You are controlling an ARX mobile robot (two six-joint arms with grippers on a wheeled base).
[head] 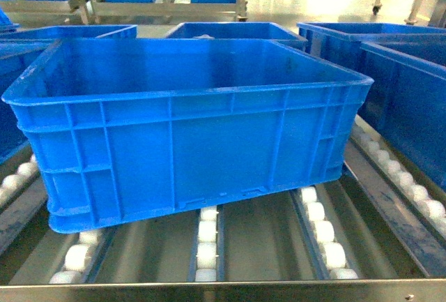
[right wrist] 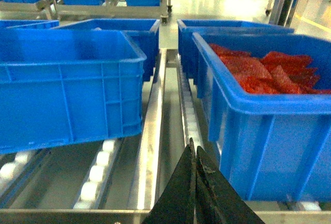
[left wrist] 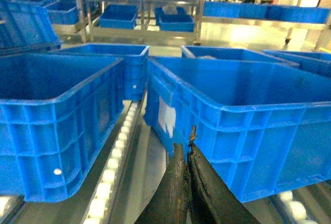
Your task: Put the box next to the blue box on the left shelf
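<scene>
- Steel racks of blue crates fill the background, and in front the left shelf [head: 265, 239] shows its grey deck, its tracks of white rollers and its metal front lip.
- The box [head: 188, 134] sits on those rollers, its long side facing the robot and its long axis running left to right; it lies slightly skewed, right end further back.
- Its left neighbour, a blue box [left wrist: 57, 125], stands just beside it with a narrow gap between them.
- The left gripper [left wrist: 187, 182] hangs low at the box's near left corner, jaws open and empty; the box lies just ahead and to its right.
- The right gripper [right wrist: 195, 188] is likewise open and empty, by the steel rail between the box and a crate of red bags [right wrist: 258, 110].
- Both arms flank the box, the left seemingly nearer; judged from this, any nudge toward the neighbour would run leftward along the long axis.
</scene>
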